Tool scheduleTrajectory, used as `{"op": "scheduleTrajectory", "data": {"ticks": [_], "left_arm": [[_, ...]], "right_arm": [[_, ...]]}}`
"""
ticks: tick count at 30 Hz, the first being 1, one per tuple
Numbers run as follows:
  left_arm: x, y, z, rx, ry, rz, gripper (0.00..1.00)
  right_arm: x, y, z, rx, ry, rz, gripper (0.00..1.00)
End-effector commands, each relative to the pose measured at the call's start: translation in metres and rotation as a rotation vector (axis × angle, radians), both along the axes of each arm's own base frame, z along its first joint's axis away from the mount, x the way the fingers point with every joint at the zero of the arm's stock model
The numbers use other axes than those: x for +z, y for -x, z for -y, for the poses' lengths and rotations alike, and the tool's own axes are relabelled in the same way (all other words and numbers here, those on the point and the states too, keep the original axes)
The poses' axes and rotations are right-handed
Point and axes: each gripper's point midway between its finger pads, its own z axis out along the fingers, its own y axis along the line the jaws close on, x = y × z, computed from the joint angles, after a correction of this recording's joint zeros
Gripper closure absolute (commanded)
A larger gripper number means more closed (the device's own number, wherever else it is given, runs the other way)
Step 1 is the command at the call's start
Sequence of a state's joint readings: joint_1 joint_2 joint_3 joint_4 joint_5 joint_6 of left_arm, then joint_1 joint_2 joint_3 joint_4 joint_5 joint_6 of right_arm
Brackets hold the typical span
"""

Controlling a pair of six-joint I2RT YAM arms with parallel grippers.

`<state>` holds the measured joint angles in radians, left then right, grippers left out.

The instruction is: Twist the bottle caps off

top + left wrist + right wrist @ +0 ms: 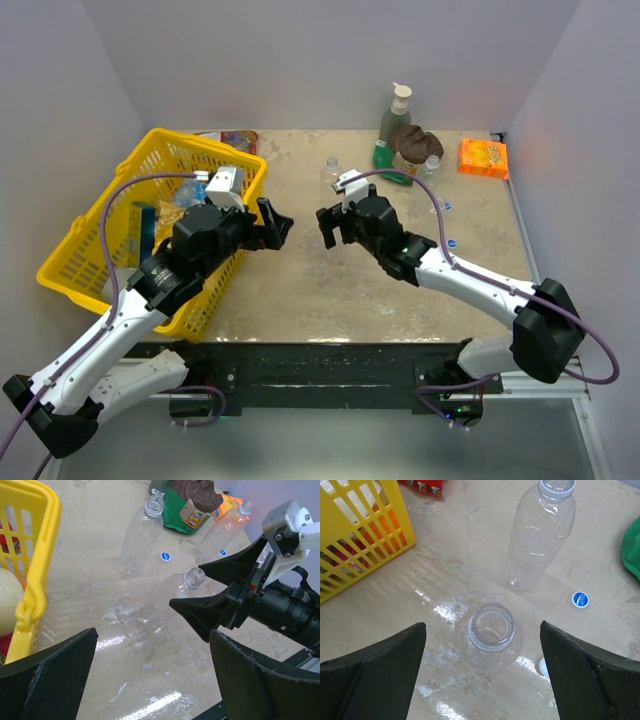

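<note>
Nothing legible; print on the blue cap (579,599) is blurred

We record bare beige tabletop (445,570) open for passage between the yellow plastic lattice basket (402,520) and the uncapped clear ribbed bottle (491,630), whose neck has clearance all round. A second clear bottle (540,535) and a small blue screw cap (579,599) sit beyond; the right gripper (185,586) stands to the right of the left gripper (153,632), not obstructing it.
</note>
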<state>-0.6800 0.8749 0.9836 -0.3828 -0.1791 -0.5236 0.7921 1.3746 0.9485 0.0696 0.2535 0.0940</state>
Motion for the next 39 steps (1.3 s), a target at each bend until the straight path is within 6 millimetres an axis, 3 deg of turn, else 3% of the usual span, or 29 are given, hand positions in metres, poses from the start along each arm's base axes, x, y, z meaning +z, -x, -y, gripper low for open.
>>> {"op": "scheduleTrajectory", "data": {"ticks": [1, 8, 12, 13, 15, 18, 19, 22, 26, 30, 39], "left_arm": [[0.011, -0.003, -0.002, 0.016, 0.031, 0.038, 0.0], [0.028, -0.006, -0.016, 0.079, 0.049, 0.106, 0.0], [0.035, -0.007, -0.028, 0.141, 0.05, 0.118, 0.0], [0.036, -0.008, -0.031, 0.157, 0.047, 0.119, 0.0], [0.037, -0.008, -0.035, 0.174, 0.041, 0.118, 0.0], [0.036, -0.009, -0.04, 0.2, 0.028, 0.108, 0.0], [0.036, -0.009, -0.04, 0.202, 0.024, 0.105, 0.0], [0.038, -0.01, -0.04, 0.204, 0.018, 0.108, 0.0], [0.041, -0.012, -0.04, 0.208, 0.015, 0.112, 0.0], [0.041, -0.014, -0.039, 0.21, 0.006, 0.115, 0.0], [0.043, -0.018, -0.036, 0.199, -0.016, 0.123, 0.0]], "right_arm": [[0.043, -0.008, 0.0, -0.049, -0.073, 0.072, 0.01], [0.11, 0.001, 0.017, -0.086, -0.179, 0.159, 0.01], [0.138, -0.012, 0.052, -0.183, -0.17, 0.15, 0.01], [0.144, -0.023, 0.077, -0.242, -0.175, 0.139, 0.01], [0.152, -0.031, 0.103, -0.297, -0.207, 0.127, 0.01], [0.171, -0.033, 0.157, -0.415, -0.218, 0.153, 0.01], [0.182, -0.028, 0.183, -0.483, -0.22, 0.175, 0.01], [0.212, -0.009, 0.221, -0.586, -0.238, 0.248, 0.01], [0.245, 0.019, 0.256, -0.706, -0.235, 0.354, 0.01], [0.264, 0.039, 0.27, -0.741, -0.256, 0.432, 0.01], [0.265, 0.041, 0.27, -0.733, -0.272, 0.447, 0.01]]}}
